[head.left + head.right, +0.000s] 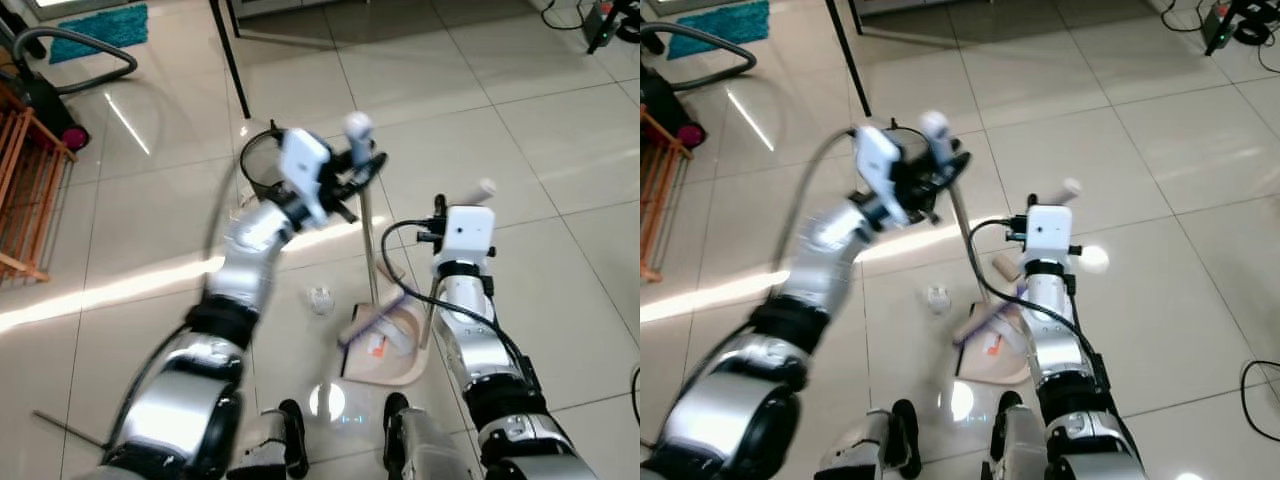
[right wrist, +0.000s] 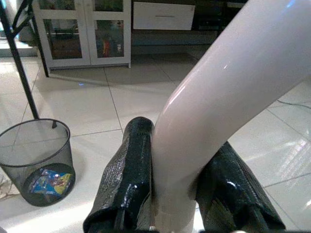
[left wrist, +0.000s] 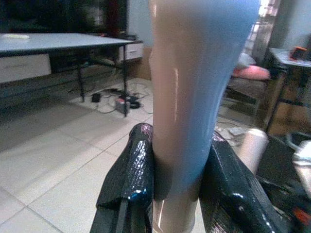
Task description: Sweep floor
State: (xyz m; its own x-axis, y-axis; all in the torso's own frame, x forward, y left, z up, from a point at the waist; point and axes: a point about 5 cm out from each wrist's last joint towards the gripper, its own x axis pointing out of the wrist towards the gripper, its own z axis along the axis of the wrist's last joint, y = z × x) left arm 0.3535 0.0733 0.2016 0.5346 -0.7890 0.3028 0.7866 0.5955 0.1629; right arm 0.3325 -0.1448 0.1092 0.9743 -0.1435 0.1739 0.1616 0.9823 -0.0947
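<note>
On the tiled floor [image 1: 560, 150] before the robot's feet, the dustpan [image 1: 385, 350] holds litter. Left end effector [image 3: 177, 194] is clamped on the broom handle [image 1: 362, 200] — right end effector [image 2: 177, 194] likewise grips the dustpan handle [image 2: 218, 102], near a mesh bin [image 2: 36, 160].

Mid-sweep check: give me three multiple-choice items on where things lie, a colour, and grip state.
1. Where does the dustpan rest?
A. on the floor before the robot's feet
B. on a table
C. in the bin

2. What colour is the rug at the far left?
A. red
B. teal
C. black

3. How does the left gripper stand?
A. open and free
B. shut on the broom handle
C. shut on a cup

Key: 1 A, the pan sits on the tiles between the arms. 2 B, it shows teal. 3 B, its fingers clamp the broom handle; the right gripper clamps the dustpan handle.
</note>
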